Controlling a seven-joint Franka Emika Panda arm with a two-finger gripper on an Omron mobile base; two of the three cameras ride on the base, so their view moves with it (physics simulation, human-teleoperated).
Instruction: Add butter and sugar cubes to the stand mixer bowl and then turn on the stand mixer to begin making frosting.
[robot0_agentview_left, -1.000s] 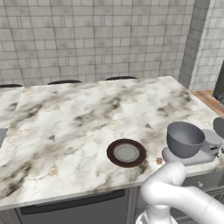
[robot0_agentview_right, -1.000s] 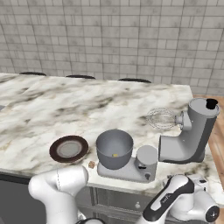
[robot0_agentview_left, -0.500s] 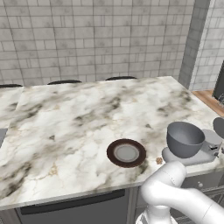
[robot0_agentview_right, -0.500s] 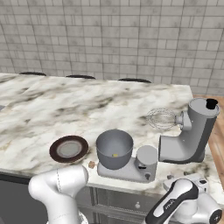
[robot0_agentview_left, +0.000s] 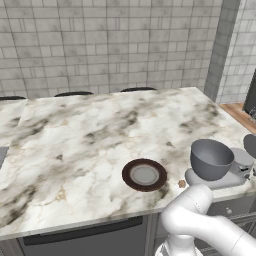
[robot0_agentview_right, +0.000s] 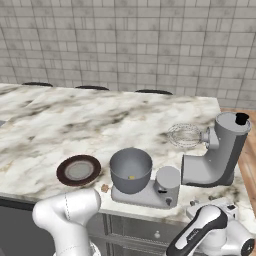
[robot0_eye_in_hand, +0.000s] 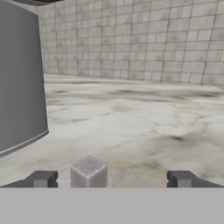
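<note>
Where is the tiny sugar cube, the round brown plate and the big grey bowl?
sugar cube (robot0_eye_in_hand: 89, 171): hand view, its front face.
plate (robot0_agentview_left: 144, 174): left base view, grey centre.
stand mixer bowl (robot0_agentview_right: 131, 170): right base view, inner wall.

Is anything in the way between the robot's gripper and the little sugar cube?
Nothing visible. In the hand view the tiny pale grey sugar cube sits on the marble counter right between the open gripper fingertips, with the grey mixer body off to one side.

So the deep round grey metal bowl (robot0_agentview_right: 130, 170) sits on the flat base of the grey stand mixer (robot0_agentview_right: 212, 152), near the marble worktop (robot0_agentview_left: 100, 135) front edge. Round dark-brown plate (robot0_agentview_right: 78, 169) lies left of it, tiny tan sugar cube (robot0_agentview_right: 104, 188) between them.
</note>
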